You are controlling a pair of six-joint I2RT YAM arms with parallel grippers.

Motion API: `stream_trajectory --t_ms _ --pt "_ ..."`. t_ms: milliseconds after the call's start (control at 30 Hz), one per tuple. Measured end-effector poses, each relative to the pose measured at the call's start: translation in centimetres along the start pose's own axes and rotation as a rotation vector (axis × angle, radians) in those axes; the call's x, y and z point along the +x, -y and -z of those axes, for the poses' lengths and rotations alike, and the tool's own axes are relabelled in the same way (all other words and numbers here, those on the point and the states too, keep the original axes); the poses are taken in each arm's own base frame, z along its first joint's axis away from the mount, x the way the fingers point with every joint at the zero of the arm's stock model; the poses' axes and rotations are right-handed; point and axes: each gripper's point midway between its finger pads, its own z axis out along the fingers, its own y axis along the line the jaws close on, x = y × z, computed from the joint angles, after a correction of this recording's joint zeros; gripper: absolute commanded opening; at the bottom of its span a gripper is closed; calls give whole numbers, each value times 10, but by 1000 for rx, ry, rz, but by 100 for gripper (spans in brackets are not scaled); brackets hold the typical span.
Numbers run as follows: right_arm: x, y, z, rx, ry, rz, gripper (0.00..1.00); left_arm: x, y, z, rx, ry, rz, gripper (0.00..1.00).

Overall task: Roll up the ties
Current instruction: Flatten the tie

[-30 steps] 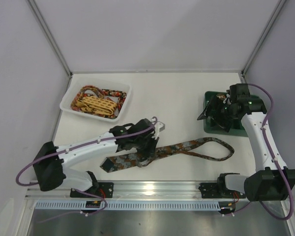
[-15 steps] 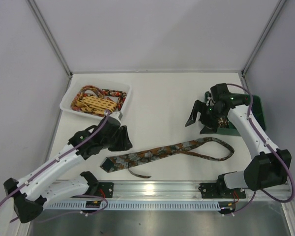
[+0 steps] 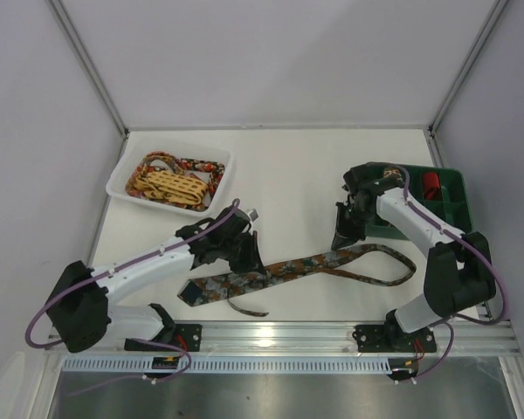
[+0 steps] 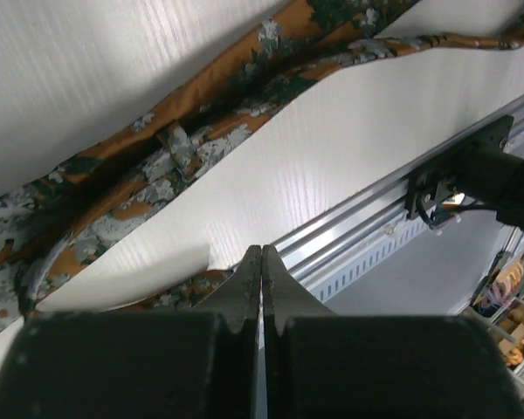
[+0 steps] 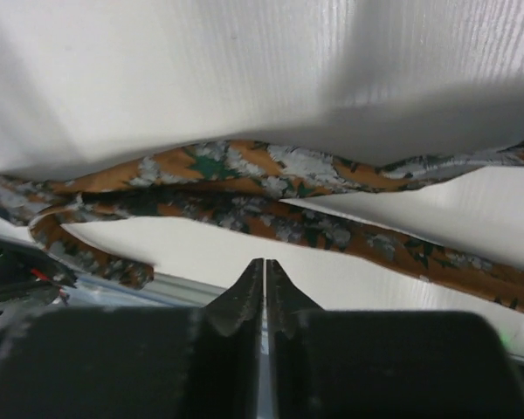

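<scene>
The white table (image 3: pixel 297 166) has its widest open stretch across the far middle, between a white tray (image 3: pixel 115 186) of loose ties (image 3: pixel 173 185) at the far-left edge and a green bin (image 3: pixel 458 177) at the far-right edge. A mottled brown-orange tie (image 3: pixel 284 271) lies unrolled along the near middle, its wide end close to the near rail. The left end effector (image 4: pixel 261 255) is over its wide half, pinched together and holding nothing. The right end effector (image 5: pixel 265 264) is over the narrow loop, likewise closed and holding nothing.
</scene>
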Motion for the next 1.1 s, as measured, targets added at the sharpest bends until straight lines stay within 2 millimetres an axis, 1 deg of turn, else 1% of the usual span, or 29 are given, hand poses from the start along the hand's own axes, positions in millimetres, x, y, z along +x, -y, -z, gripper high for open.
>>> stream_trajectory --t_ms 33,133,200,300,400,500,567,667,833,933,1000,1033,1100 --pt "0 3 -8 15 -7 6 1 -1 0 -5 1 -5 9 1" --pt "0 9 -29 56 -15 28 0 3 -10 -23 -50 -47 54 1" --pt "-3 13 -40 75 -6 39 0 8 -24 -36 -115 -91 93 0" --pt "-7 19 -51 97 11 48 0 17 -44 -51 -211 -150 141 0" --pt "-8 25 -61 109 22 51 0 23 -63 -55 -302 -172 178 1" --pt "-5 32 -74 130 16 57 0 21 -78 -50 -360 -170 222 0" --pt "3 34 -86 143 -17 61 0 16 -87 -47 -388 -162 259 1" --pt "8 23 -89 122 -22 85 0 7 -102 -40 -424 -147 322 0" --pt "27 -9 -98 63 -45 113 0 -12 -131 -24 -476 -126 425 1" --pt "37 -19 -101 47 -61 131 0 -22 -146 -14 -535 -109 419 0" --pt "37 -21 -101 51 -65 138 0 -33 -149 -8 -557 -90 391 0" --pt "35 -20 -101 60 -64 141 0 -39 -147 -5 -561 -81 376 1" --pt "26 -19 -101 78 -58 148 4 -50 -139 2 -548 -62 349 1"
